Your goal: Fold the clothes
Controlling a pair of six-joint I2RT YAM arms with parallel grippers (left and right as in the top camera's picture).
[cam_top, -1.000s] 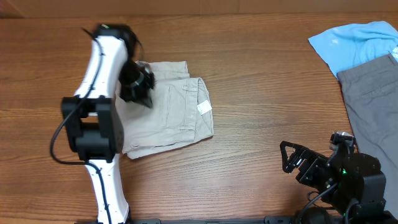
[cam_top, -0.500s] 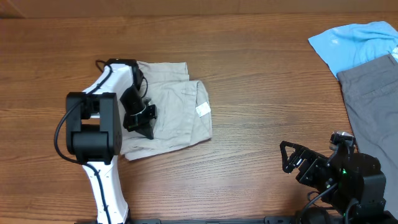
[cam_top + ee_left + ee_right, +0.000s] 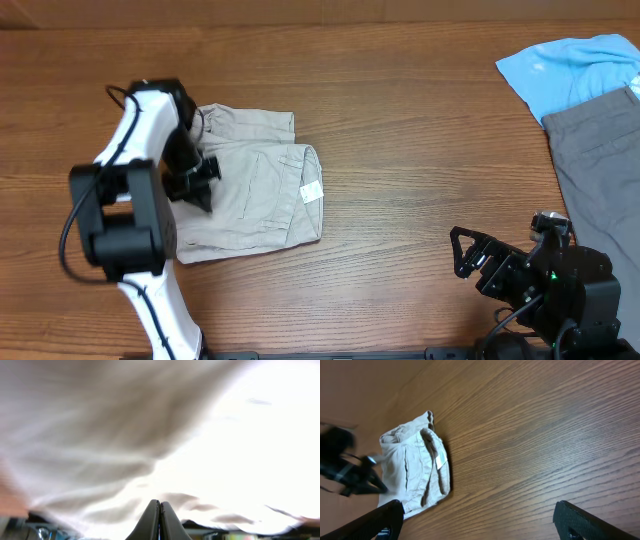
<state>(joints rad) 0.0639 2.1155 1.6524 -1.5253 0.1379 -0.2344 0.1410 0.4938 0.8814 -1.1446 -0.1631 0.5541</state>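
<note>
Left arm bends low, left tool pinching edge of khaki shorts.

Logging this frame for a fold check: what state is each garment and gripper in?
Shorts: folded over, lying flat.
Left gripper: shut, tips at the shorts' fabric.
Right gripper: open, empty.
Blue shirt: crumpled, far right.
Grey trousers: spread flat, overlapping the shirt.
</note>
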